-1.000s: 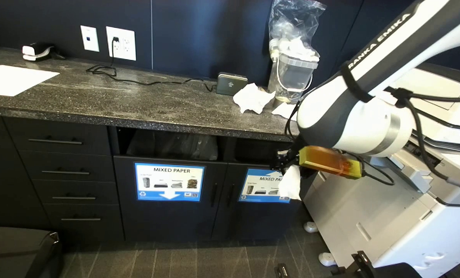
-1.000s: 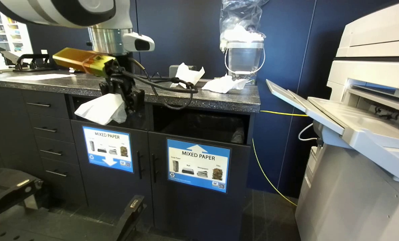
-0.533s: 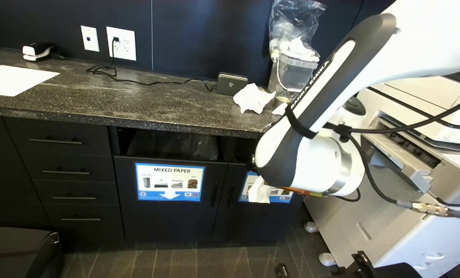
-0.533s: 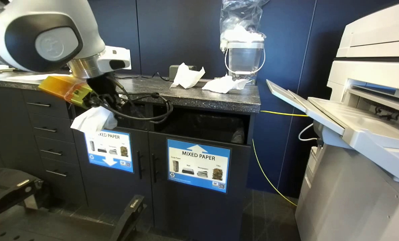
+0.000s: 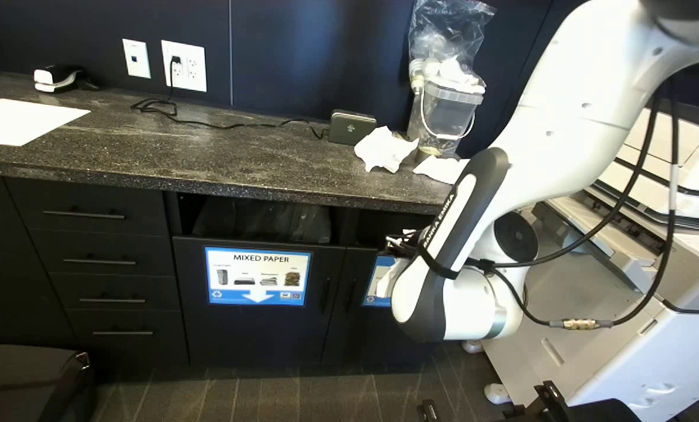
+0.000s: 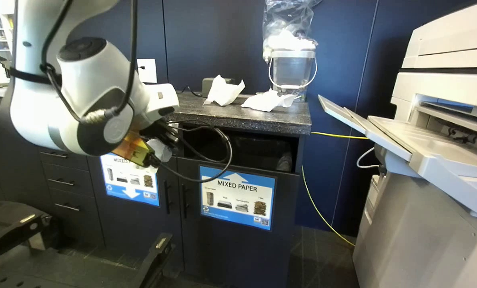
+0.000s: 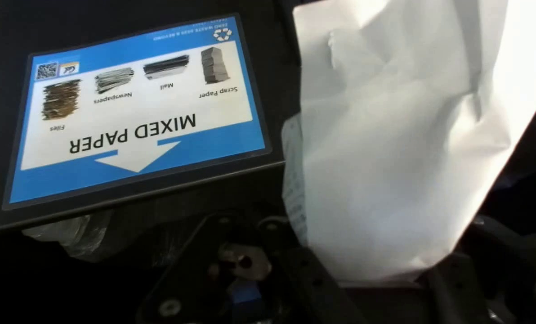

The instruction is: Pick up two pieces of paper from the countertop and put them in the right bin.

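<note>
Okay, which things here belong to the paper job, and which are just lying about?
Part of the job:
Claw
Held paper
Taller loose paper and flatter loose paper (two wanted in all, so perhaps not both)
Countertop
Right bin

Just there:
Flat sheet
Clear bucket
Small box
Left bin
Printer

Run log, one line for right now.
gripper: holding white paper outside right bin | drop: not yet | countertop: more rumpled sheets

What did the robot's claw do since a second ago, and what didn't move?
In an exterior view, the claw moved right and lower, closer to the right bin. It still holds a creased white paper, so nothing was let go. What stayed the same: the other white papers on the countertop and the clear bucket.
</note>
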Motion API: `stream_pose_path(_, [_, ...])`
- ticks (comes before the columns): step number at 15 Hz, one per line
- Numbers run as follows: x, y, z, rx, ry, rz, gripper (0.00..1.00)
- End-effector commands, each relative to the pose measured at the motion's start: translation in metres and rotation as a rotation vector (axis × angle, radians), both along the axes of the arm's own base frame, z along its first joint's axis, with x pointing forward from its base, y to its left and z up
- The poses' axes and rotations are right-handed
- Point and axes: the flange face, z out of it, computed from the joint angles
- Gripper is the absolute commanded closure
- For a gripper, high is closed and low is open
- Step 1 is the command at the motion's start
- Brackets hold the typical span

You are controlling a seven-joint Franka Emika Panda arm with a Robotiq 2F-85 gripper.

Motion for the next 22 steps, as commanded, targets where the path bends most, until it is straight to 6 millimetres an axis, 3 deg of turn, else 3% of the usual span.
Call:
stream_pose_path(1, [0.000,-0.015,-0.054,0.024,-0.148,-0.044,0.95])
stream_pose_path(2, [0.029,-0.016,-0.069,0.021,-0.169,-0.049,0.96])
stream_pose_path(3, [0.050,-0.017,-0.062,0.029,-0.165,-0.063,0.95])
stream_pose_path(4, [0.061,-0.020,-0.073,0.043,-0.172,-0.085,0.95])
stream_pose_path(5, [0.055,-0.025,-0.103,0.049,-0.200,-0.109,0.95])
stream_pose_path(6, [0.057,-0.026,-0.119,0.060,-0.237,-0.132,0.95])
stream_pose_path(7, [0.095,-0.019,-0.098,0.073,-0.240,-0.139,0.94])
stream_pose_path(8, [0.100,-0.017,-0.112,0.085,-0.252,-0.150,0.95])
stream_pose_path(9, [0.067,-0.027,-0.150,0.084,-0.294,-0.205,0.94])
stream_pose_path(10, [0.116,-0.012,-0.125,0.102,-0.304,-0.178,0.95])
stream_pose_path(11, [0.118,-0.009,-0.138,0.112,-0.316,-0.192,0.95])
stream_pose_path(12, [0.086,-0.024,-0.176,0.100,-0.350,-0.268,0.95])
stream_pose_path(13, [0.127,-0.003,-0.153,0.130,-0.370,-0.221,0.95])
stream_pose_path(14, [0.127,-0.002,-0.166,0.145,-0.381,-0.242,0.95])
stream_pose_path(15, [0.104,-0.022,-0.185,0.126,-0.411,-0.334,0.95])
stream_pose_path(16, [0.131,0.002,-0.180,0.161,-0.437,-0.275,0.95])
stream_pose_path(17, [0.129,0.004,-0.192,0.173,-0.452,-0.285,0.96])
stream_pose_path(18, [0.116,-0.021,-0.188,0.144,-0.484,-0.389,0.95])
stream_pose_path(19, [0.137,0.001,-0.185,0.180,-0.504,-0.336,0.96])
stream_pose_path(20, [0.140,0.002,-0.160,0.182,-0.512,-0.370,0.96])
stream_pose_path(21, [0.144,-0.005,-0.158,0.190,-0.538,-0.394,0.96])
stream_pose_path(22, [0.128,-0.009,-0.162,0.185,-0.569,-0.404,0.96])
